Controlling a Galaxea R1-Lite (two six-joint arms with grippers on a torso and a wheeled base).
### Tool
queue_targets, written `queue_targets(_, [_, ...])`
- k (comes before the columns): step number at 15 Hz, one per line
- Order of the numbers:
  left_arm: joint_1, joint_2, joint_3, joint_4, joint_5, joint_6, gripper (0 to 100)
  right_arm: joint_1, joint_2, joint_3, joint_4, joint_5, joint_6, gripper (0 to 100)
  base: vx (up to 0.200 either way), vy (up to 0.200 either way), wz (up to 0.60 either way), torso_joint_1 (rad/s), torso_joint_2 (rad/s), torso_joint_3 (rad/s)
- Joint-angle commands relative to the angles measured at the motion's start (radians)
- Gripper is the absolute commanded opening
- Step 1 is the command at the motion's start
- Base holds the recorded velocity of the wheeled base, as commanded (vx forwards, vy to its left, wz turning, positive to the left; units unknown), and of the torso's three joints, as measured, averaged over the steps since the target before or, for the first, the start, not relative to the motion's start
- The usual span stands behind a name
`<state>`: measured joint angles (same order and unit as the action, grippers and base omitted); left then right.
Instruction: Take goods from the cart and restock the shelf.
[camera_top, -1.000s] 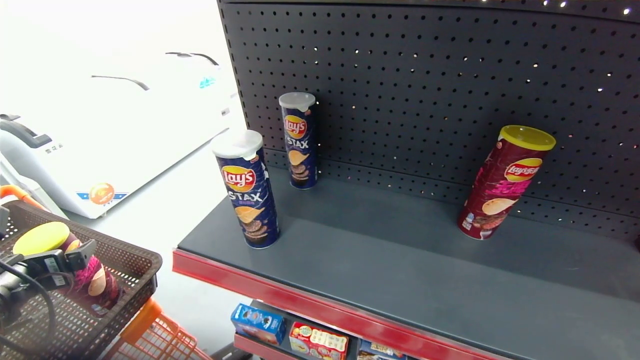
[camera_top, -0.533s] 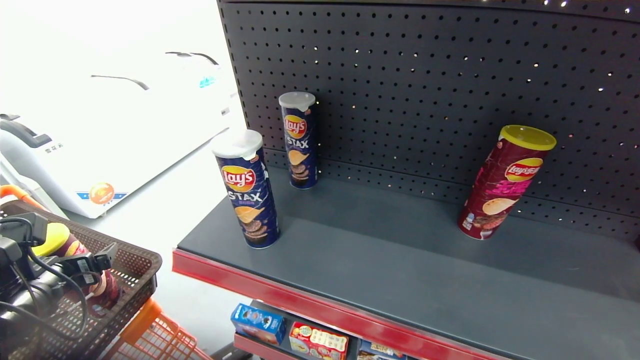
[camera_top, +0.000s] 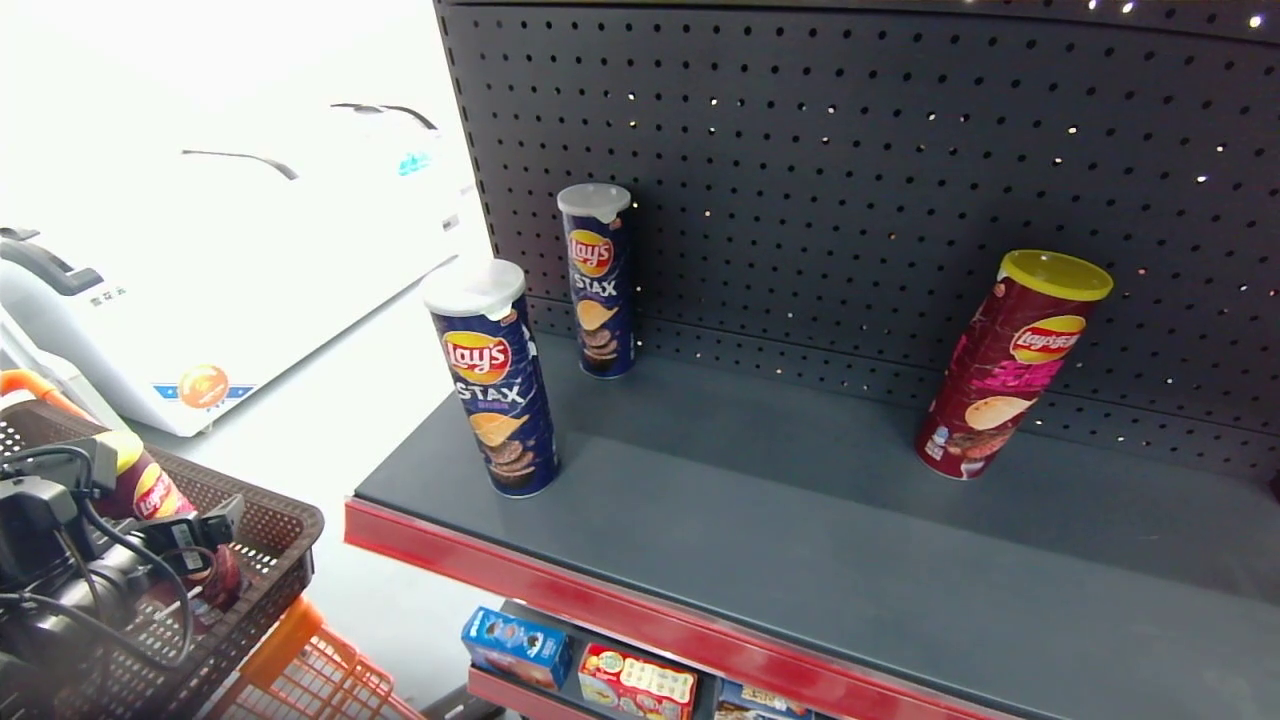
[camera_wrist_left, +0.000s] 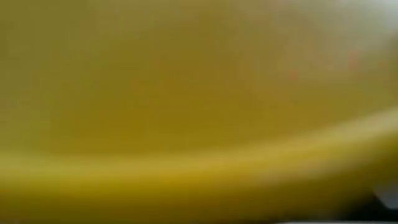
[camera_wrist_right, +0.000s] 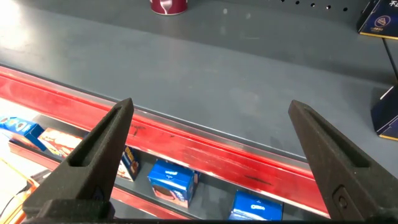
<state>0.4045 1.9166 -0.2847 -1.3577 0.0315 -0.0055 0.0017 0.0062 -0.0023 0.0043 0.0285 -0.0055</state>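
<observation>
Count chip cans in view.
4. On the shelf: front blue can and back blue can at left, maroon can at right; second maroon can in the cart basket. Others may be hidden.

You've got L arm (camera_top: 60, 590) low at far L edge of head view, cables looped over wrist, L gripper (camera_top: 165, 500) aimed fwd + down. R gripper (camera_wrist_right: 210, 106): fingers (camera_wrist_right: 93, 155) spread wide apart, tips fwd.

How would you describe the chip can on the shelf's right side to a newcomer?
Find the grey shelf with the black pegboard back. Toward its right, near the pegboard, stands one chip can. It is maroon with a yellow lid; the two blue chip cans at the left have white lids.
</observation>
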Motion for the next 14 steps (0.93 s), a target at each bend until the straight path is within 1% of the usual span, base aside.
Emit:
queue_targets(1, [0.011, 0.024, -0.014, -0.003, 0.001, -0.001, 100, 0.000, 0.000, -0.001, 0.000, 0.001, -0.001, 100, 0.000, 0.000, 0.00, 0.000, 0.00, 0.000])
queue_targets(2, [0.020, 0.032, -0.019, -0.003, 0.001, -0.001, 100, 0.000, 0.001, 0.001, 0.000, 0.001, -0.001, 100, 0.000, 0.000, 0.00, 0.000, 0.00, 0.000])
queue_targets(3, [0.024, 0.035, -0.021, -0.011, 0.001, -0.001, 0, 0.000, 0.001, -0.001, 0.000, 0.001, -0.001, 100, 0.000, 0.000, 0.00, 0.000, 0.00, 0.000])
queue_targets(8, [0.022, 0.028, -0.030, -0.017, -0.001, 0.006, 0, 0.000, 0.001, -0.001, 0.000, 0.001, -0.001, 100, 0.000, 0.000, 0.00, 0.000, 0.00, 0.000])
queue_targets(10, [-0.004, -0.057, -0.030, 0.003, -0.004, 0.002, 0, 0.000, 0.001, 0.001, 0.000, 0.001, -0.001, 100, 0.000, 0.000, 0.00, 0.000, 0.00, 0.000])
queue_targets(11, [-0.015, -0.103, -0.041, 0.020, -0.019, 0.004, 0, 0.000, 0.001, 0.001, 0.000, 0.001, -0.001, 100, 0.000, 0.000, 0.00, 0.000, 0.00, 0.000])
queue_targets(12, [-0.026, -0.149, -0.064, 0.057, -0.044, 0.006, 0, 0.000, 0.001, -0.001, 0.000, 0.001, -0.001, 100, 0.000, 0.000, 0.00, 0.000, 0.00, 0.000])
queue_targets(14, [-0.056, -0.238, -0.114, 0.152, -0.062, 0.006, 0, 0.000, 0.001, -0.001, 0.000, 0.001, -0.001, 100, 0.000, 0.000, 0.00, 0.000, 0.00, 0.000])
